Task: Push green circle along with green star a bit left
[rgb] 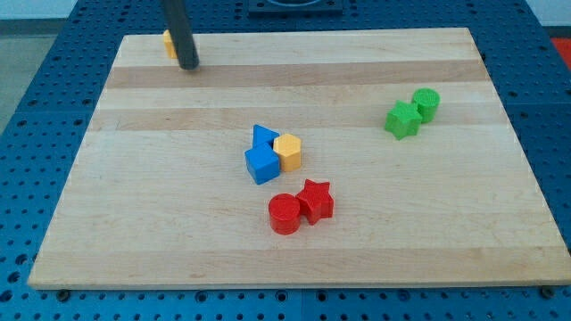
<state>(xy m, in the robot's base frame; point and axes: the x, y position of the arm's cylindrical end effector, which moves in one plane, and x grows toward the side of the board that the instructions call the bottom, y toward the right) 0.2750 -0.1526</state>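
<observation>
The green circle (426, 103) stands at the view's right, touching the green star (402, 119) just below and left of it. My tip (188, 65) is at the view's top left, far from both green blocks. It stands right next to a yellow block (168, 42), which the rod partly hides.
In the middle of the wooden board (134, 232) sit a blue triangle (264, 136), a blue cube (262, 164) and a yellow hexagon (287, 152), bunched together. Below them a red circle (285, 214) touches a red star (315, 199).
</observation>
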